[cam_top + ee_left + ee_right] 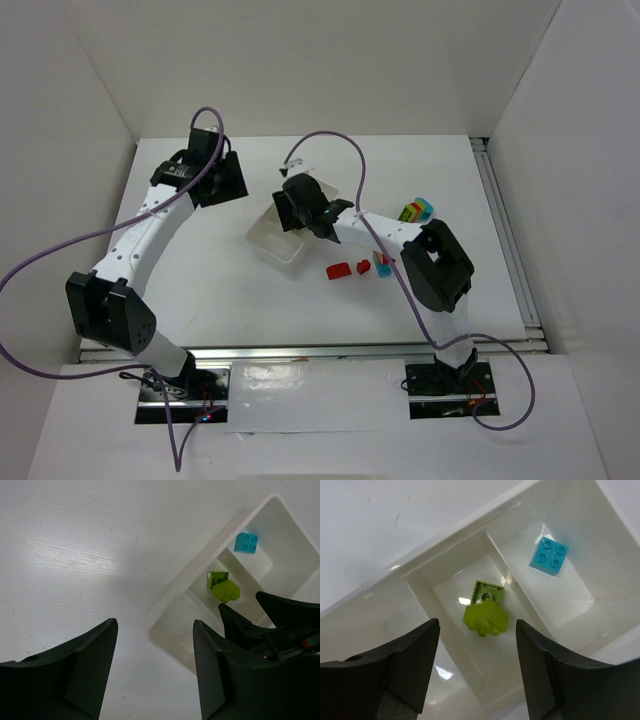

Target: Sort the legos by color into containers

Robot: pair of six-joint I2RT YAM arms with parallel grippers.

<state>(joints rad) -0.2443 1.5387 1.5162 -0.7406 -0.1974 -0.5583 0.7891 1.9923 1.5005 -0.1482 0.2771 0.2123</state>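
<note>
**A:** Right wrist view showed the right gripper (476, 630) open, holding nothing. 2 glossy lime green legos (486, 616) were under its jaws in the tray's (445, 537) middle compartment, with a square 4-studded cyan lego (549, 556) 1 compartment beyond.

**B:** Only the top external view caught red legos (338, 270) and a multicolour stack (417, 210) on the table (200, 290) beside that gripper's arm. The left gripper (155, 630) stood spread and empty beside the smooth white tray.
</note>
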